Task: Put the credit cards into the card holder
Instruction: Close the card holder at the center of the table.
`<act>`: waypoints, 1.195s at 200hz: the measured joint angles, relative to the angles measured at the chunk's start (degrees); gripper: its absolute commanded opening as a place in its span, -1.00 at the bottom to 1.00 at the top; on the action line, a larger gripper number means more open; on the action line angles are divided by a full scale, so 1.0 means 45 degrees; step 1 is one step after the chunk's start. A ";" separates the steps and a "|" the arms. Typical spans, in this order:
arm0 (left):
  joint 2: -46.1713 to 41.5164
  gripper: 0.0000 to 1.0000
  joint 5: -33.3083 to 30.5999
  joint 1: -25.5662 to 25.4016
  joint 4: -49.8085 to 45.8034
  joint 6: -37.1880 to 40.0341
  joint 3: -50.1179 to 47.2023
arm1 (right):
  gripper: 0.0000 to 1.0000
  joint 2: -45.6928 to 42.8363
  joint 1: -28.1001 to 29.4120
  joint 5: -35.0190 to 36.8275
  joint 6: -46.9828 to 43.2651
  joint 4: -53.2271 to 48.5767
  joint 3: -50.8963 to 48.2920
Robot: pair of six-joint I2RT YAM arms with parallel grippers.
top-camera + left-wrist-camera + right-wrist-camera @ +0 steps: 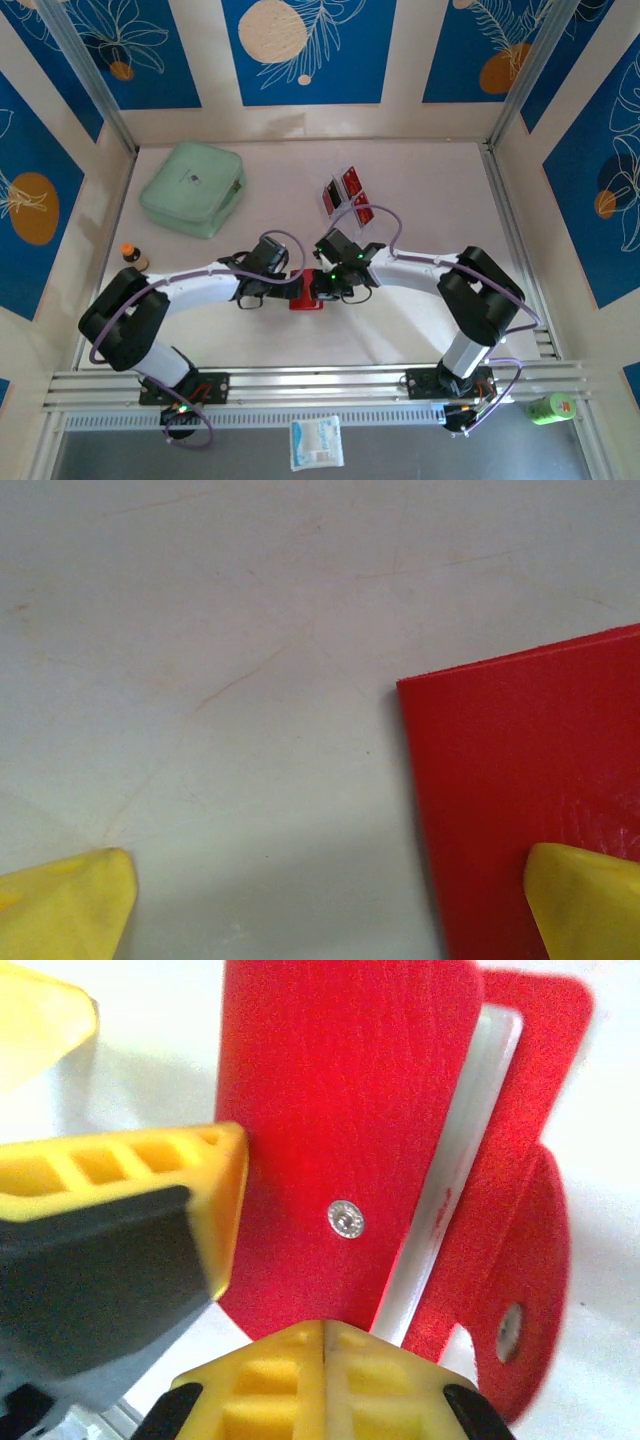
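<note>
Pressing its yellow tips flat together with no gap between them, the right pincer (324,1360) meets the near edge of the card holder (340,1110). Whether a thin lip of the red cover is nipped between those tips, or they merely butt against it, I cannot tell from its wrist view. Just above the tips the cover shows a small metal stud (345,1220). To one side a pale strip (455,1160) runs between the cover and a second red layer that carries the round clasp tab (515,1325), so the wallet looks parted a little rather than closed flat.

The left pincer (325,905) is spread as wide as it goes and has hold of nothing. One fingertip (585,900) lies over a corner of the red cover and the other over bare table (250,630), so the wallet's edge sits between its jaws but off to one side.

From above, both pincers meet nose to nose at the middle of the table, with the card holder directly beneath them. The credit cards (348,193) stand in a small cluster beyond the right arm, apart from the wallet and from either pincer. No card shows in a pincer or in the wallet, so by my reading the task is at its opening step: the holder is being readied, and every card has yet to be fetched and slid in. The mint-green case (193,187) lies at the far left, well out of the way.
</note>
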 measured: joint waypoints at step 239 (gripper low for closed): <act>0.0486 1.00 -0.1719 -0.0962 -0.0753 0.0325 0.0665 | -0.67 -0.0296 -0.1627 -0.0413 -0.0500 -0.1311 0.0588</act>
